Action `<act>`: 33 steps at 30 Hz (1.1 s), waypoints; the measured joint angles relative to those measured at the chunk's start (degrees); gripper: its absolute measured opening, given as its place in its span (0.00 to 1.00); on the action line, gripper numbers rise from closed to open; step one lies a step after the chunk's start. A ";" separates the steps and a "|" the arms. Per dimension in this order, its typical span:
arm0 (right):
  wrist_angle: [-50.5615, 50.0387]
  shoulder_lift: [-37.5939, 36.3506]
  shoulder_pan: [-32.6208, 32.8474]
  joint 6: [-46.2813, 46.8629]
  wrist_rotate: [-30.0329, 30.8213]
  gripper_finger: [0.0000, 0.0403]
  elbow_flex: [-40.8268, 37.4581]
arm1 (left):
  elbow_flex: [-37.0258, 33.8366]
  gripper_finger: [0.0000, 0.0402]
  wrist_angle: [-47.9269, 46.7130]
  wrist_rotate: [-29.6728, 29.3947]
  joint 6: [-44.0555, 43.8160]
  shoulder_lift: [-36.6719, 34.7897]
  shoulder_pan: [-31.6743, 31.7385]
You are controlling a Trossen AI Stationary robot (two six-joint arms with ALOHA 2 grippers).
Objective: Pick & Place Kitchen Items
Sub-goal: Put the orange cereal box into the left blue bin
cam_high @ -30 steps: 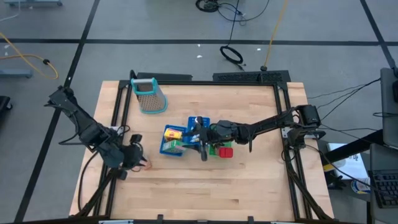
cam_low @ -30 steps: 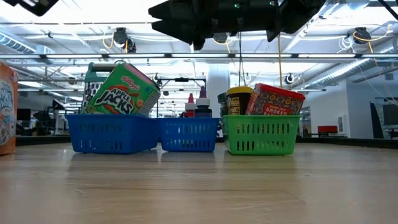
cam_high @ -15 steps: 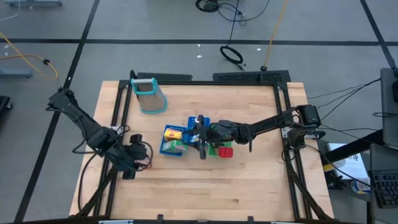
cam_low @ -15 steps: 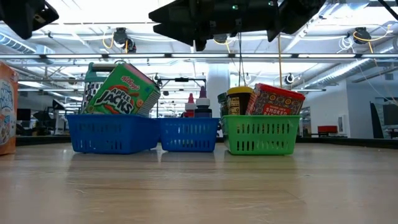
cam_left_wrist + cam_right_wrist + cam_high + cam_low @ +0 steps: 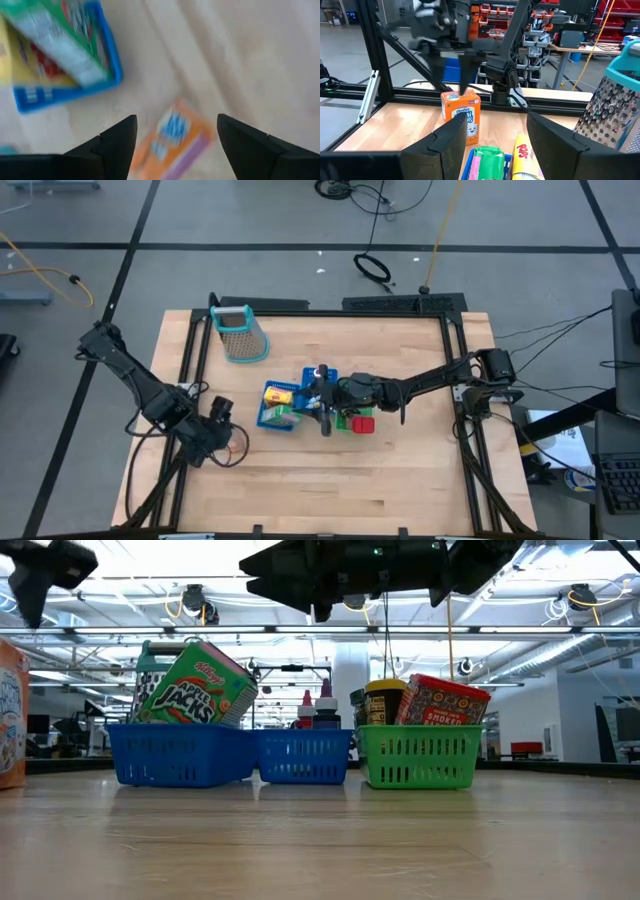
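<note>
Fingers on your left gripper (image 5: 175, 137) are spread wide with nothing between the pads, and the orange packet (image 5: 172, 140) sits on the wood straight below the gap, standing upright in the right wrist view, well clear of the baskets. So I'd call this the approach step for that packet: hovering over it, not yet gripping. Just beyond the fingertips is the blue basket (image 5: 107, 55) with the green Apple Jacks box (image 5: 192, 687) leaning in it and a yellow packet alongside. Your right gripper (image 5: 322, 402) is parked over the row of baskets; its fingers look parted in its own wrist view and I don't see anything pinched between them, so it's just waiting there. Off to its far side sits the green basket (image 5: 418, 756) holding the yellow-lidded jar (image 5: 386, 700) and the red block (image 5: 442, 700). Next move, I reckon: come straight down so the packet's narrow sides land between the pads, then squeeze gently. It's a light box and will probably tip if one finger clips it first, so centre up before dropping.
</note>
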 joint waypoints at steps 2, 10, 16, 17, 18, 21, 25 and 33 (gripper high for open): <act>-0.02 0.00 0.01 0.00 0.01 0.49 0.00 | 0.00 0.69 -4.36 0.51 0.92 0.00 0.00; -0.02 0.00 -0.04 -0.02 1.08 0.49 0.00 | 0.00 0.69 -4.74 0.48 9.45 -0.02 0.00; -0.04 0.02 -0.04 -0.28 2.87 0.49 0.00 | -0.41 0.69 -4.68 0.48 12.48 -0.02 0.02; -0.04 0.02 -0.04 -0.28 2.87 0.49 0.00 | -0.75 0.69 -4.68 0.56 12.48 -0.02 0.00; -0.04 0.02 -0.04 -0.29 2.85 0.49 0.00 | -1.15 0.69 -4.70 0.63 12.51 -0.02 0.00; -0.04 0.02 -0.02 -0.39 2.85 0.49 0.00 | -2.29 0.69 -4.78 0.63 12.78 -0.02 0.02; -0.04 0.02 -0.04 -0.42 2.85 0.49 0.00 | -3.78 0.69 -3.74 0.59 14.26 -0.02 0.02; 0.00 0.04 -0.04 -0.05 2.85 0.49 0.00 | -5.79 0.69 -0.76 0.22 15.14 0.32 0.95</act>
